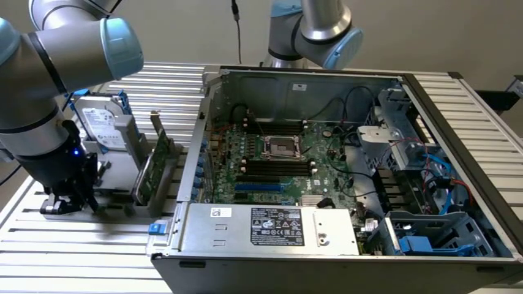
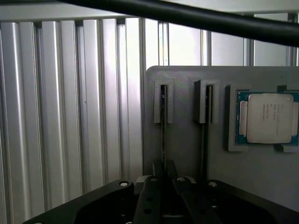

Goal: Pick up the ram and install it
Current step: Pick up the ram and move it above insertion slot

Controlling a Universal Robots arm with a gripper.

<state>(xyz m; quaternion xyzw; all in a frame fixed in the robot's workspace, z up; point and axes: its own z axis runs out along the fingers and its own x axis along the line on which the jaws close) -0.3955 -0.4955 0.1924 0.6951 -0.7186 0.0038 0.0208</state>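
Two rams stand on edge in the slots of a grey holder [image 2: 187,140]; from the wrist view each looks like a thin dark line. My gripper [image 2: 164,170] is down over the one farther from the CPU, the ram [image 2: 162,135], and its black fingers [image 2: 152,191] pinch together on the near end of that stick. The second ram [image 2: 204,135] stands free in the neighbouring slot. In the exterior view my gripper [image 1: 70,205] is low over the holder [image 1: 114,184] at the exterior view's left, beside the open computer case [image 1: 327,79].
A CPU [image 2: 268,119] lies in a recess of the holder beside the rams. A hard drive [image 1: 102,125] and a green expansion card [image 1: 155,165] stand on the holder. The motherboard's black slots [image 1: 278,166] lie inside the case. A second arm [image 1: 319,30] stands behind the case.
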